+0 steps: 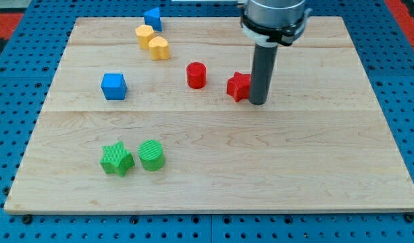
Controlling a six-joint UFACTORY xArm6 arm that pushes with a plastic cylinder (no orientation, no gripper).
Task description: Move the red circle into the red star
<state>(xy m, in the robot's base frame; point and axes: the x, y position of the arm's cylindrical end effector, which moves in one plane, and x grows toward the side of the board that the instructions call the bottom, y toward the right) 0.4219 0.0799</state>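
The red circle point(196, 75) is a short red cylinder standing near the middle of the wooden board point(213, 169). The red star point(238, 86) sits a short gap to its right, partly hidden by my rod. My tip point(258, 102) rests on the board right against the red star's right side, on the far side of it from the red circle.
A blue cube point(113, 86) lies at the left. Two yellow blocks point(145, 34) point(159, 48) and a blue block point(152, 18) sit at the top left. A green star point(117, 159) and a green circle point(151, 154) sit close together at the bottom left.
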